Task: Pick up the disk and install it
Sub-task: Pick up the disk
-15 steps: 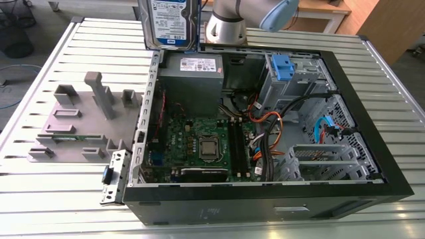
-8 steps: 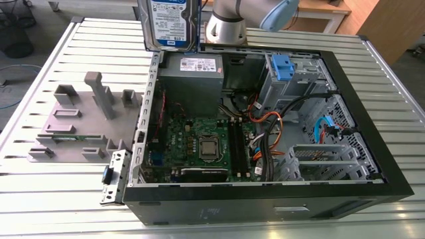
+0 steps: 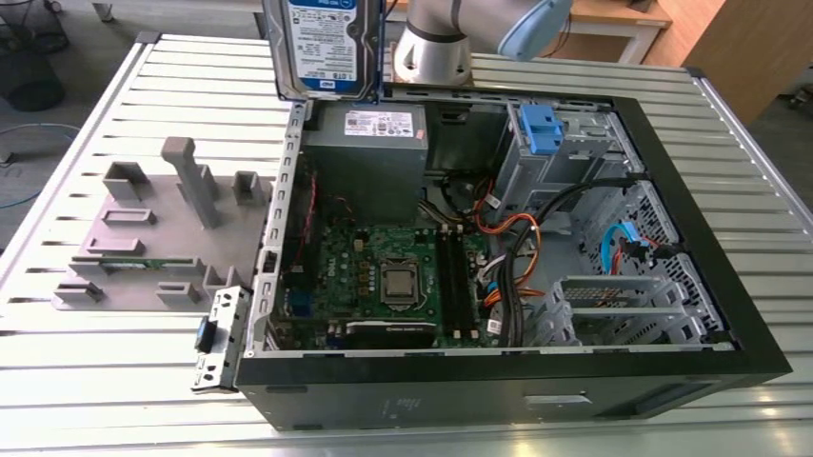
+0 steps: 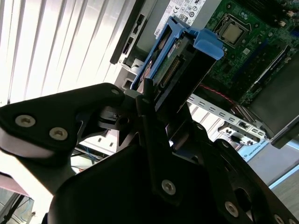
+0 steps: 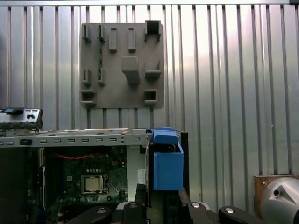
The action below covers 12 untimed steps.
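Observation:
The disk [image 3: 324, 46] hangs upright above the back left corner of the open computer case [image 3: 508, 367] in the exterior view, its white-and-blue label facing the camera. In the second wrist view my gripper [image 4: 158, 100] is shut on the disk [image 4: 174, 63], with the blue carrier frame [image 4: 208, 44] around the drive's edges. The first wrist view shows the disk [image 5: 167, 163] edge-on between my black fingers [image 5: 140, 198], over the case's rim. The disk touches nothing but the gripper.
Inside the case sit a grey power-supply box [image 3: 368, 143], a green motherboard [image 3: 394, 276], loose cables [image 3: 508, 238] and a metal drive bay with a blue latch [image 3: 540, 129]. A grey fixture plate [image 3: 152, 228] with upright posts lies on the slatted table at the exterior view's left.

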Available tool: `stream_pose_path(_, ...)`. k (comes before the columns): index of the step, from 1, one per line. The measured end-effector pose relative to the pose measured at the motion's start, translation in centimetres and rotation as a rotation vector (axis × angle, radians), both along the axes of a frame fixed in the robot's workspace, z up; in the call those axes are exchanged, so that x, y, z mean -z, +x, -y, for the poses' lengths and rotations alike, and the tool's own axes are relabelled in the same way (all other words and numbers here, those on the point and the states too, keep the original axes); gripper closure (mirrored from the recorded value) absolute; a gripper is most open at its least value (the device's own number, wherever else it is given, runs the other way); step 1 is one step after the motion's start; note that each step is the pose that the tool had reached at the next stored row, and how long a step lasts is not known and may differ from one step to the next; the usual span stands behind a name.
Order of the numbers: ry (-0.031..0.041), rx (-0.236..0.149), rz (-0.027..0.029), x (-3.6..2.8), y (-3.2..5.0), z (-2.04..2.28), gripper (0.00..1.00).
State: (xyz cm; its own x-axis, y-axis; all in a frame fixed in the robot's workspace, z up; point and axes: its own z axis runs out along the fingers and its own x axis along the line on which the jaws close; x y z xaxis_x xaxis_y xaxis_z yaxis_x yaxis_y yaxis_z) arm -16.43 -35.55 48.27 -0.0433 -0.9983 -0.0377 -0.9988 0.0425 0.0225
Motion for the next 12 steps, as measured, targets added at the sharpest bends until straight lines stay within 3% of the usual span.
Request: stream_pose_path(12,-0.0002,0.0,-0.0001,-0.01,0.07,0.05,0.65)
